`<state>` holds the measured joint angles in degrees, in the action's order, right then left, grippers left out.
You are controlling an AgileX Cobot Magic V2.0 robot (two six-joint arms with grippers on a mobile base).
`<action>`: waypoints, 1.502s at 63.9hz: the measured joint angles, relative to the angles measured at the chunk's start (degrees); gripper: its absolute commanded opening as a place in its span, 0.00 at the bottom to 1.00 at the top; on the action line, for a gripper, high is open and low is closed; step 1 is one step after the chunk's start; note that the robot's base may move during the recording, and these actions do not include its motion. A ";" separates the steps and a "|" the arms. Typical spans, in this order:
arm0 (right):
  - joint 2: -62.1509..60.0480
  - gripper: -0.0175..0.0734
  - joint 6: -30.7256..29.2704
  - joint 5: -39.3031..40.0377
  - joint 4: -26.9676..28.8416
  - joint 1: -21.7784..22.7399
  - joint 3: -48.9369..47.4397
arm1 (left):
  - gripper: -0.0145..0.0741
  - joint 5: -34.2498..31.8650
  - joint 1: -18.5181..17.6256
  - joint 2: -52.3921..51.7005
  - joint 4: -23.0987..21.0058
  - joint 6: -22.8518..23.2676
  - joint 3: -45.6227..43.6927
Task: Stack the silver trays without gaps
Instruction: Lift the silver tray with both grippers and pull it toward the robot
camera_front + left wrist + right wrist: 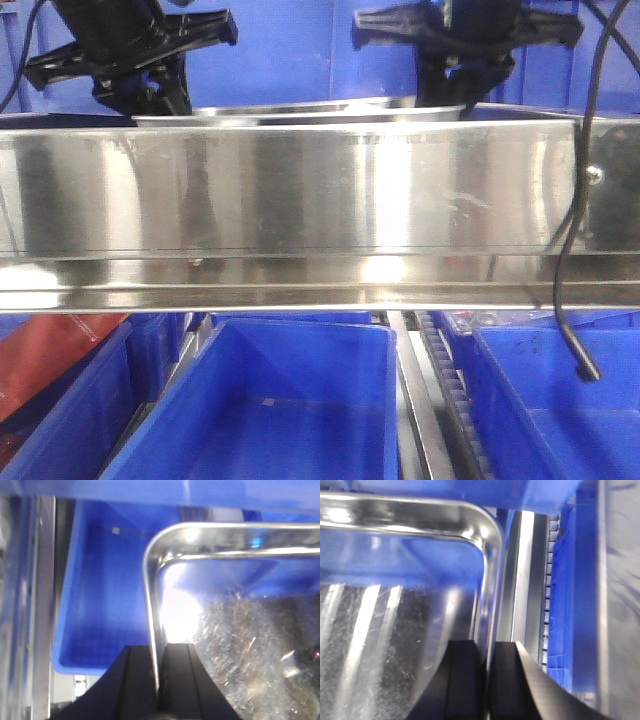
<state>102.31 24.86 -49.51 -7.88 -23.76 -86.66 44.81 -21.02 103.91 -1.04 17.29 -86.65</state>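
two grippers: left gripper (pixel 158 680), right gripper (pixel 486 680). one brushed-steel shelf band (pixel 300 190). three blue bins show under it: a left bin (pixel 80 435), a middle bin (pixel 280 400), a right bin (pixel 540 400). one black cable (pixel 579 355). one red object (pixel 45 365). silver trays (pixel 290 112): at least one rim shows; the full count cannot be told.

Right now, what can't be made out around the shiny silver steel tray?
Front view: the broad brushed-steel shelf band hides the shiny silver steel tray below its rim; tray count and gaps unknown.
Wrist views: tray's near end cut off by bottom edge; floor blurred by glare.
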 measured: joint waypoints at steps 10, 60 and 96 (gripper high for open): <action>-2.43 0.11 0.00 -0.10 -0.64 -0.39 0.00 | 0.15 0.46 0.00 -2.84 0.63 0.00 0.00; -13.03 0.11 0.65 -3.24 -4.45 -4.00 0.37 | 0.15 5.13 -5.89 -14.48 10.73 3.23 0.00; -19.67 0.11 1.08 -6.07 -7.59 -7.40 0.37 | 0.15 6.68 -6.44 -20.77 9.24 4.16 0.00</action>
<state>82.65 25.94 -55.58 -15.47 -31.16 -86.29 51.49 -27.46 83.14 8.20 21.45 -86.65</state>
